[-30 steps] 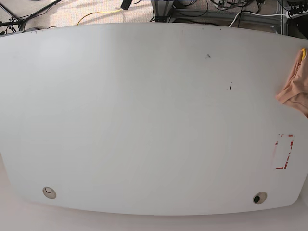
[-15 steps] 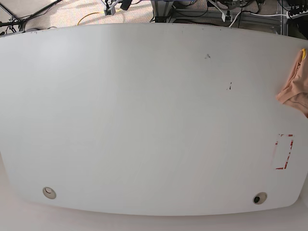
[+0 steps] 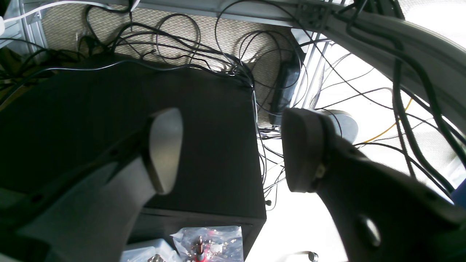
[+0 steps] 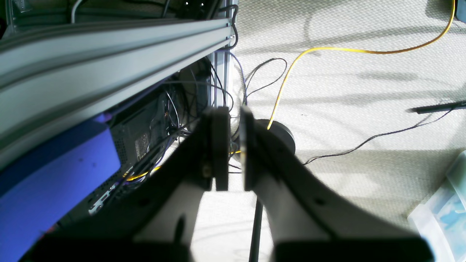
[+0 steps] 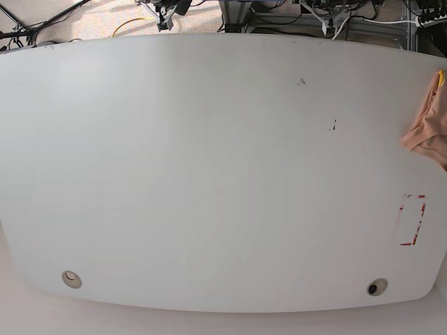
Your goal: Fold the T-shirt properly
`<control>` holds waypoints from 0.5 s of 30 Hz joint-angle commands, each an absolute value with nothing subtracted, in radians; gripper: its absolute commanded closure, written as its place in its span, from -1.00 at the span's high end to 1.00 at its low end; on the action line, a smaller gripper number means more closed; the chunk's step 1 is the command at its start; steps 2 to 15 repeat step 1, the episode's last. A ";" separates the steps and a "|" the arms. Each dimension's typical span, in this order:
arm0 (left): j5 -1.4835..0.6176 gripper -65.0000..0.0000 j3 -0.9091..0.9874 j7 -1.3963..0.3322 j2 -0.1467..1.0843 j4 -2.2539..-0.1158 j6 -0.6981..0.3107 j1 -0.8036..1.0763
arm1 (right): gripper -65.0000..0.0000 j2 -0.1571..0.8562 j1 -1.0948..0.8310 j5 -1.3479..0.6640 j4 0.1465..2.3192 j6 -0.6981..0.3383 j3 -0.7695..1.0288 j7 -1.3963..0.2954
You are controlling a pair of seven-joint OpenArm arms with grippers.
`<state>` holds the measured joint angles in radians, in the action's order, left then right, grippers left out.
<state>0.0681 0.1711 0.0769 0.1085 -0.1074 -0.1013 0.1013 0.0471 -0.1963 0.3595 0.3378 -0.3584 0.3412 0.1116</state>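
The salmon-peach T-shirt (image 5: 427,132) lies bunched at the far right edge of the white table (image 5: 209,174), partly cut off by the frame, with a bit of yellow at its top. Both grippers hang behind the table's far edge, away from the T-shirt. My left gripper (image 3: 233,153) is open and empty above a black box and cables; in the base view it shows as small parts at the top right (image 5: 320,10). My right gripper (image 4: 235,145) is shut with nothing between its fingers, over the carpet; in the base view it peeks in at the top left (image 5: 163,12).
A red tape outline (image 5: 413,220) marks the table near its right front. Two round holes (image 5: 70,279) (image 5: 377,287) sit near the front edge. Behind the table are a black box (image 3: 109,109), tangled cables, a metal rail (image 4: 109,54) and a yellow cable (image 4: 291,72).
Parts of both arms have come into the base view along the top edge, behind the table. The T-shirt has not moved.
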 commanded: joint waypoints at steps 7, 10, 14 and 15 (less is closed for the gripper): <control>0.067 0.21 0.171 0.088 0.114 -0.114 -0.099 0.105 | -0.85 0.050 -0.200 0.357 0.338 -0.363 0.343 0.120; 0.067 0.21 0.171 0.088 0.114 -0.114 -0.099 0.105 | -0.85 0.050 -0.200 0.357 0.338 -0.363 0.343 0.120; 0.067 0.21 0.171 0.088 0.114 -0.114 -0.099 0.105 | -0.85 0.050 -0.200 0.357 0.338 -0.363 0.343 0.120; 0.067 0.21 0.171 0.088 0.114 -0.114 -0.099 0.105 | -0.85 0.050 -0.200 0.357 0.338 -0.363 0.343 0.120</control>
